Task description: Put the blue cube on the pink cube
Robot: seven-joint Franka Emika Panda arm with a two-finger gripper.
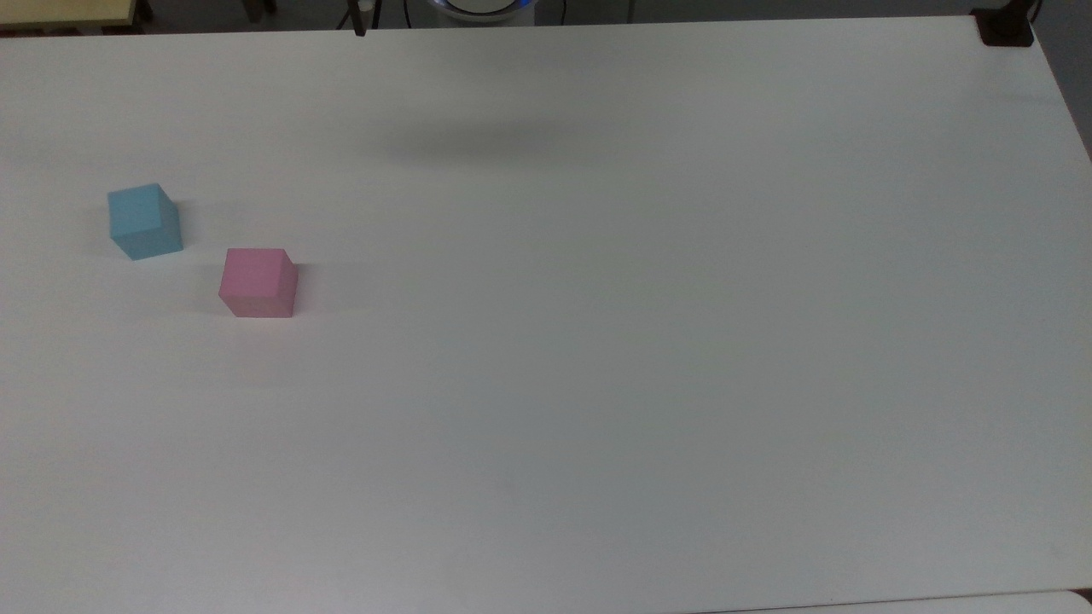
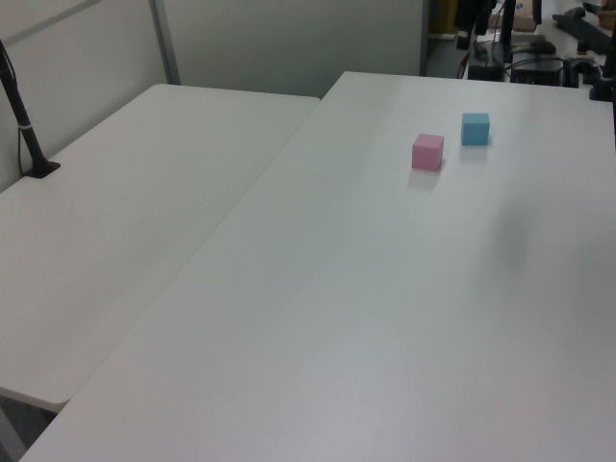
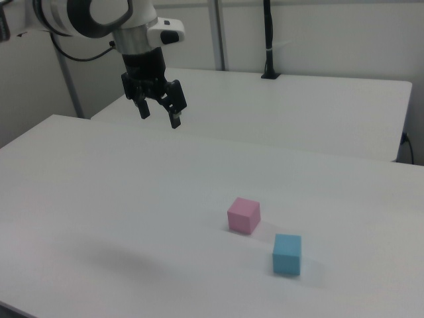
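Note:
The blue cube point(image 1: 144, 221) rests on the white table at the top view's left, with the pink cube point(image 1: 258, 283) a short gap to its lower right; the two do not touch. In the left view the pink cube point(image 2: 427, 152) sits left of the blue cube point(image 2: 474, 128). In the right view the pink cube point(image 3: 244, 215) lies just up-left of the blue cube point(image 3: 287, 254). My gripper point(image 3: 159, 115) hangs high above the table, far to the upper left of both cubes in the right view, open and holding nothing.
The white table point(image 1: 597, 341) spreads wide to the right of the cubes in the top view. A second white table point(image 2: 125, 212) adjoins it, carrying a black clamped pole point(image 2: 24, 125). A dark clamp point(image 1: 1005, 30) sits at the far corner.

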